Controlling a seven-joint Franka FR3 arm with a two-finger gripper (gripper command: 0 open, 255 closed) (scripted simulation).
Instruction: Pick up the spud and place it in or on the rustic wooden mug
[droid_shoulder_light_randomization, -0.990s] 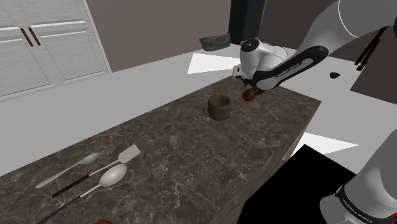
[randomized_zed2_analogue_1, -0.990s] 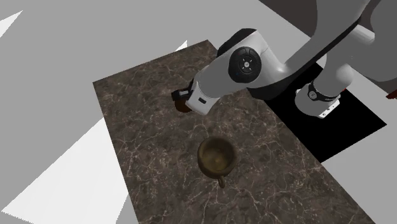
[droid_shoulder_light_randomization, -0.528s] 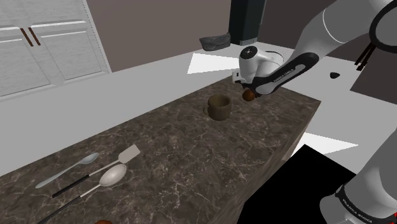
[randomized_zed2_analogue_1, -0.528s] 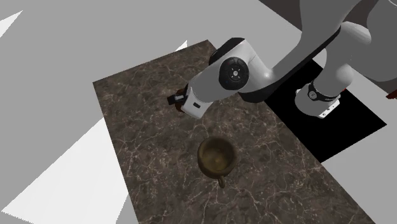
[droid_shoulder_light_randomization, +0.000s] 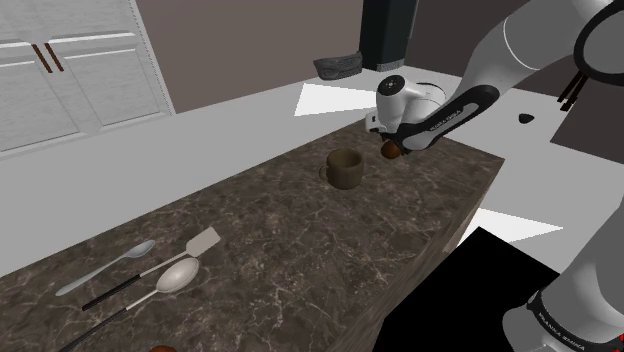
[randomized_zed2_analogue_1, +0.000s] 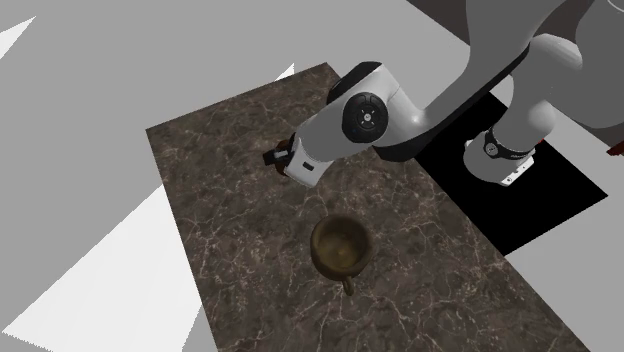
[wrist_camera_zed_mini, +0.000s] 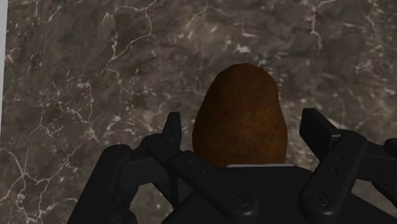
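The spud (wrist_camera_zed_mini: 240, 114) is a brown, egg-shaped potato lying on the dark marble counter (droid_shoulder_light_randomization: 300, 250) near its far end. My gripper (wrist_camera_zed_mini: 245, 124) is open and straddles it, with one black finger (wrist_camera_zed_mini: 172, 130) on each side and a small gap to the skin. In the shoulder view the potato (droid_shoulder_light_randomization: 392, 150) peeks out under the gripper (droid_shoulder_light_randomization: 390, 143). The brown mug (droid_shoulder_light_randomization: 346, 168) stands upright and empty a short way toward the shoulder view's left. From above, the mug (randomized_zed2_analogue_1: 341, 245) sits below the gripper (randomized_zed2_analogue_1: 278, 160).
Two spoons (droid_shoulder_light_randomization: 170, 275) and a small spatula (droid_shoulder_light_randomization: 205, 242) lie at the counter's near end. The counter's far edge runs just beyond the potato. A grey object (droid_shoulder_light_randomization: 338, 66) and a dark tall block (droid_shoulder_light_randomization: 388, 30) stand behind the counter.
Over the last second the hand shifted and settled lower over the potato. The potato and mug have stayed where they were.
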